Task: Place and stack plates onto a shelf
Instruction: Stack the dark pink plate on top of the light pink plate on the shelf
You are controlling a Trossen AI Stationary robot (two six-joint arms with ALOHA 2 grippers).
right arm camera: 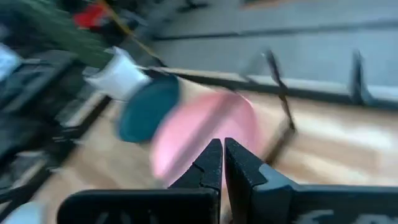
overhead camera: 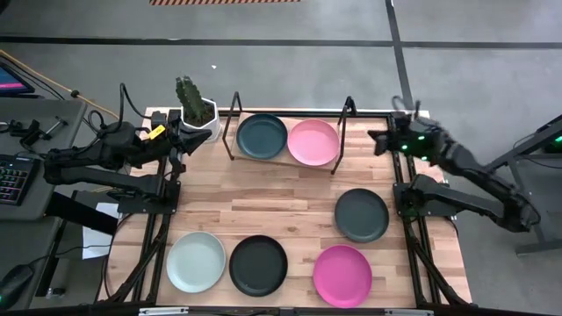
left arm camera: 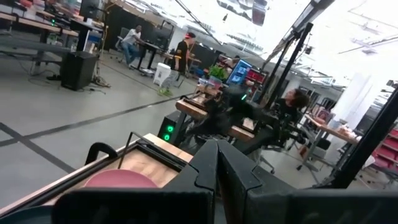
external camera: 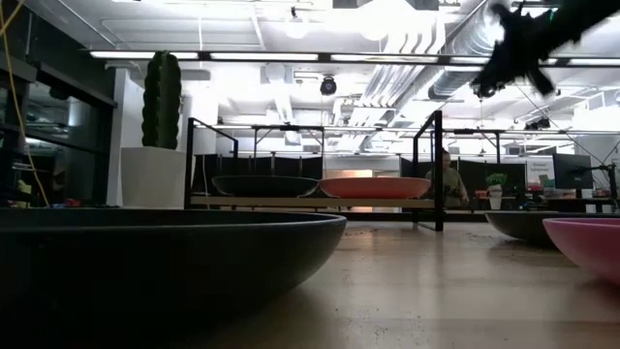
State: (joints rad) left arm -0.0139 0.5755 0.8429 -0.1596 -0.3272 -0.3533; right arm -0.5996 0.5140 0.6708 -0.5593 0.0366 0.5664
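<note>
The shelf stands at the table's far edge and carries the dark teal plate and the light pink plate side by side. The dark grey plate lies flat on the table's right. The mint-white plate, black plate and magenta plate lie in a row along the near edge. My left gripper is shut and empty, raised left of the shelf. My right gripper is shut and empty, raised right of the shelf, pointing toward the pink plate.
A cactus in a white pot stands at the far left corner, close to the shelf's left upright and my left gripper. Bare wood lies between the shelf and the near row of plates. People sit at desks in the room beyond the table.
</note>
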